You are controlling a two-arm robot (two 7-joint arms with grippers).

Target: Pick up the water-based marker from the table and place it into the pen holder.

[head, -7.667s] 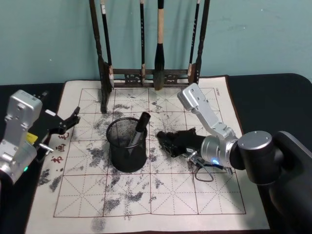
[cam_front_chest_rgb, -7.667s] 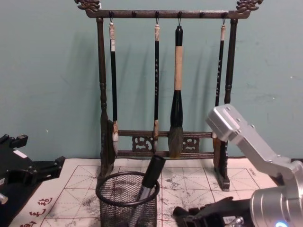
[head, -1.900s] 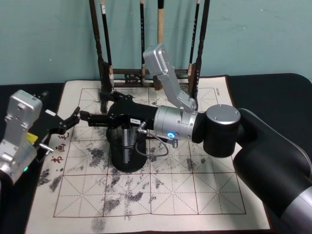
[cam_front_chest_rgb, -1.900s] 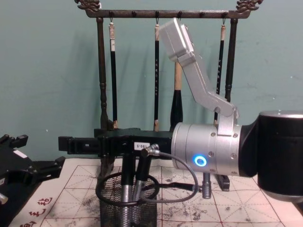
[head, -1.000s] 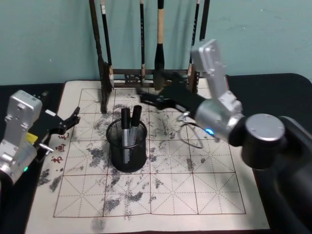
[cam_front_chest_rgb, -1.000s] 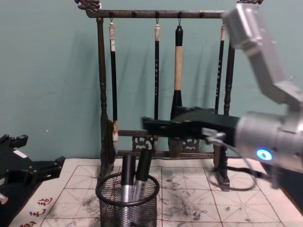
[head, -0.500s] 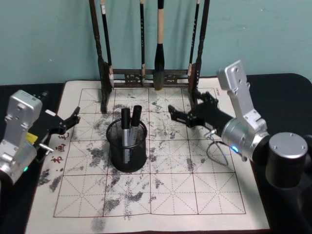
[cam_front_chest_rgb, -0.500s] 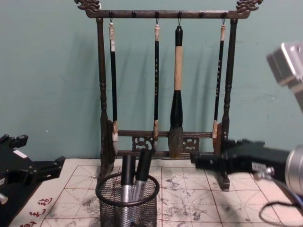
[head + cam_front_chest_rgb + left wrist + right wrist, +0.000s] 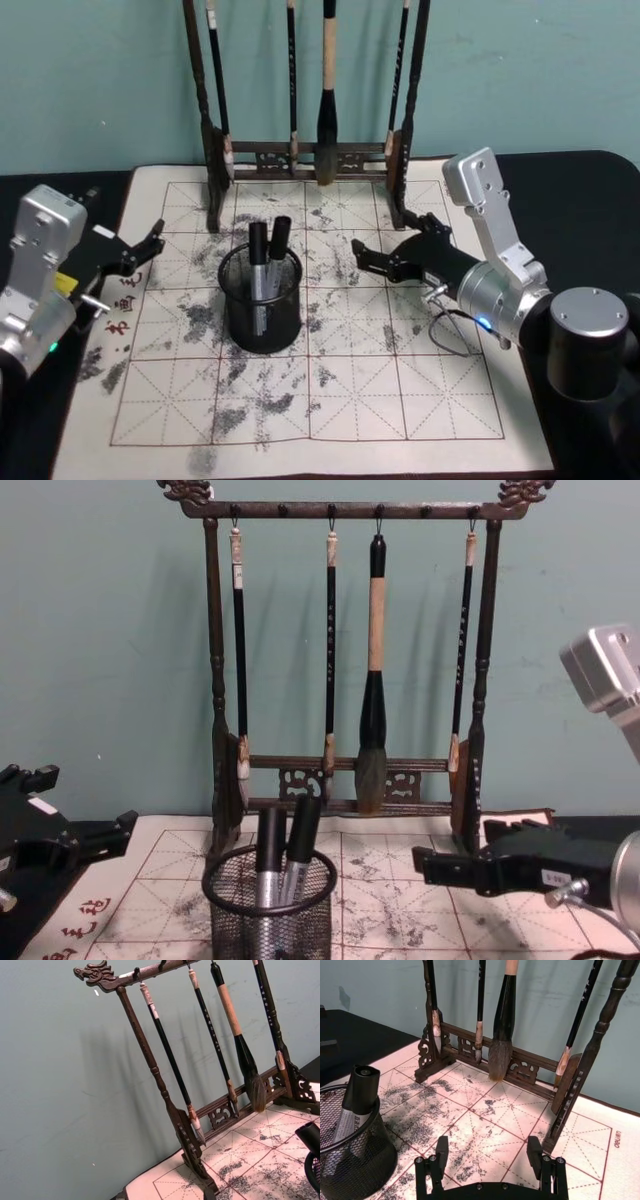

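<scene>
The pen holder, a black wire-mesh cup, stands on the mat left of centre. It is also in the chest view and the right wrist view. The water-based marker stands upright inside it, beside a second dark-capped marker; both rise above the rim. My right gripper hovers low over the mat to the right of the holder, apart from it. It is open, with nothing between its fingers. My left gripper rests open at the mat's left edge.
A tall dark wooden brush rack with several hanging brushes stands along the back of the mat. The ink-stained gridded mat covers the black table. The right arm's cable loops over the mat's right side.
My right gripper has drawn back from above the pen holder to the right and come down lower, empty. The holder now has two markers. The left arm has not moved.
</scene>
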